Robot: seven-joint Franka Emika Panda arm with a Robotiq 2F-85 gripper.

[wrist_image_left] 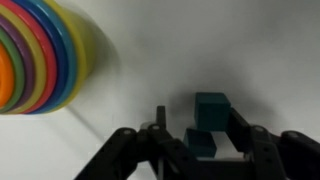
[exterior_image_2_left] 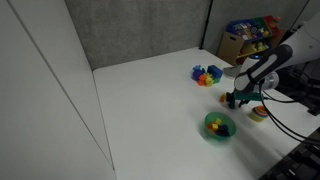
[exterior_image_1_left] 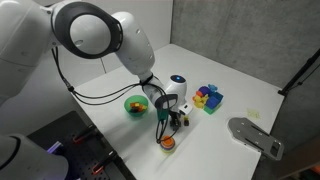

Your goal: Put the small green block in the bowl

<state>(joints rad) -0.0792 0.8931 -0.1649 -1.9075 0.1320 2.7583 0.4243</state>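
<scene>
The small green block lies on the white table between my fingers in the wrist view, close against the right finger, with a gap to the left finger. A second teal-green shape sits just below it, nearer my palm; I cannot tell what it is. My gripper is open and low over the table; it shows in both exterior views. The bright green bowl stands a short way from the gripper, with small coloured pieces inside. The block is hard to make out beside the gripper in both exterior views.
A small stack of coloured rings with an orange top sits near the gripper. This round thing with rainbow bands fills the wrist view's top left. The multicoloured block cluster is farther off. A grey flat object lies near the table's corner.
</scene>
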